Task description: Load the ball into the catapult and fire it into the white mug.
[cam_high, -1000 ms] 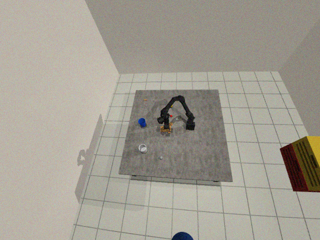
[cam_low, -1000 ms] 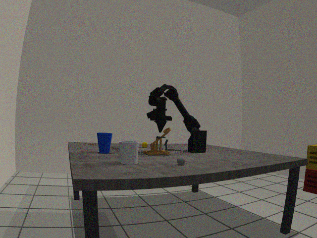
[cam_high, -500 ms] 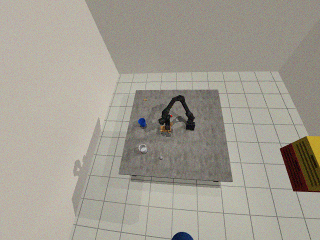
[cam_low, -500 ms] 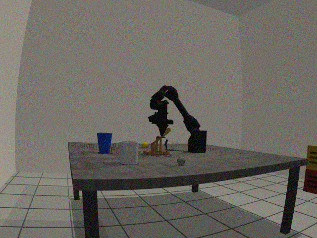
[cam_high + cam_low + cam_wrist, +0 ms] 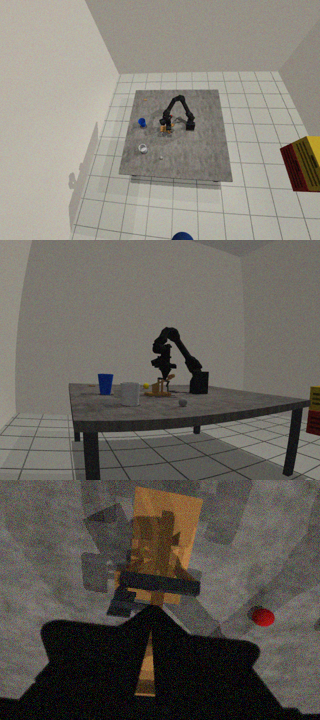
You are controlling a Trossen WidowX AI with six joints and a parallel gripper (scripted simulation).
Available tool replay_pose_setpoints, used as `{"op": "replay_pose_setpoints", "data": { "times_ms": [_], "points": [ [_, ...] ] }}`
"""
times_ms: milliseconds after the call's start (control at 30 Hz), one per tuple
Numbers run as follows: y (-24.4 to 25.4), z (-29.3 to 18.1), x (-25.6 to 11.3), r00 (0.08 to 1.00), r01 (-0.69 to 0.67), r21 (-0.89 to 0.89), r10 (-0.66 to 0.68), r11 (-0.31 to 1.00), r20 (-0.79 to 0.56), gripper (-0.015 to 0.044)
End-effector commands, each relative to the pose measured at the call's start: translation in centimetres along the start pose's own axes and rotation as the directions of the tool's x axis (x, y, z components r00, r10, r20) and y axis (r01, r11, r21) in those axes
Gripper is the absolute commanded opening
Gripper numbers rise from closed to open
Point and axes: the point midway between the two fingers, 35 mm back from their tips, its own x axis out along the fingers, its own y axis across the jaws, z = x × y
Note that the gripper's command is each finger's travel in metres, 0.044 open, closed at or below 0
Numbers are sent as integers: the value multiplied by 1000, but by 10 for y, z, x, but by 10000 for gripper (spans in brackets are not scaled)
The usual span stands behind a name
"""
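The orange catapult (image 5: 162, 129) (image 5: 155, 394) (image 5: 185, 520) stands on the table, its spoon arm raised at the right in the exterior view. My gripper (image 5: 168, 129) (image 5: 164, 378) (image 5: 153, 609) is shut and points down at the catapult arm, close beside the dark crossbar. Orange shows through the gap behind the fingertips in the wrist view. Whether the tips touch the arm is unclear. The white mug (image 5: 142, 149) (image 5: 130, 394) stands upright. A yellow ball (image 5: 146, 385) lies behind the catapult. A red ball (image 5: 171, 116) (image 5: 264, 617) and a grey ball (image 5: 161, 158) (image 5: 182, 402) lie apart from it.
A blue cup (image 5: 141, 122) (image 5: 105, 384) stands left of the catapult. A small orange piece (image 5: 145, 99) (image 5: 92, 385) lies near the table's back left corner. The arm's base (image 5: 190, 126) (image 5: 202, 382) stands right of the catapult.
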Motion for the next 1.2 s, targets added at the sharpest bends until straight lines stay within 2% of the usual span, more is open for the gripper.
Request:
{"op": "replay_pose_setpoints", "data": {
  "times_ms": [0,1033,1067,1167],
  "points": [
    [-1,-5,7,1000,6,-9,-6,1000,-4,0],
    [-1,-16,52,1000,7,-9,-7,1000,-4,0],
    [-1,-7,41,1000,-3,10,3,1000,20,0],
    [-1,-7,41,1000,-3,10,3,1000,20,0]
  ]
}}
